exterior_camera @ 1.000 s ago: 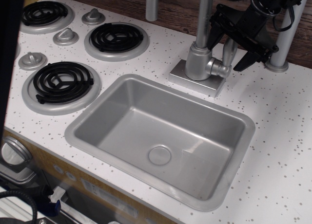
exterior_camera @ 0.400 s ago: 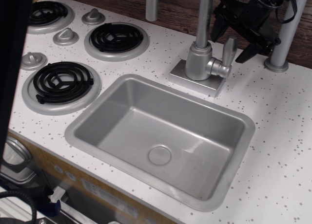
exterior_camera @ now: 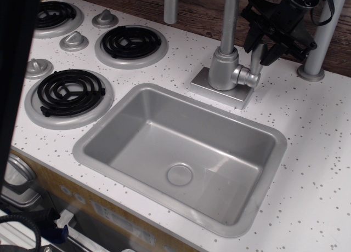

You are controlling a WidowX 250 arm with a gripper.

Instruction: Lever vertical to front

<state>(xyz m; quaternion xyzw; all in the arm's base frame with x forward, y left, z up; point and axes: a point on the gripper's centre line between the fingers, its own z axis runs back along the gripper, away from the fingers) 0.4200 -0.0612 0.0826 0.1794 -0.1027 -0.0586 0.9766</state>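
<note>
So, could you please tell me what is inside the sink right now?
The sink holds nothing loose: only its round drain shows on the bare grey floor. The near wall's inner face is hidden behind the front rim from this angle.

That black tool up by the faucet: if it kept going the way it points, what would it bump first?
Most likely the lever: the tool points down with its fingers either side of the upright handle, though depth is hard to judge.

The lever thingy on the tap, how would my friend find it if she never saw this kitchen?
Start at the grey sink and look behind it to the tall curved spout. On the right of the spout's base sits a small round hub, and the lever is the short slim silver bar standing up from it, far shorter than the spout, with the black gripper's fingers around its top.
</note>
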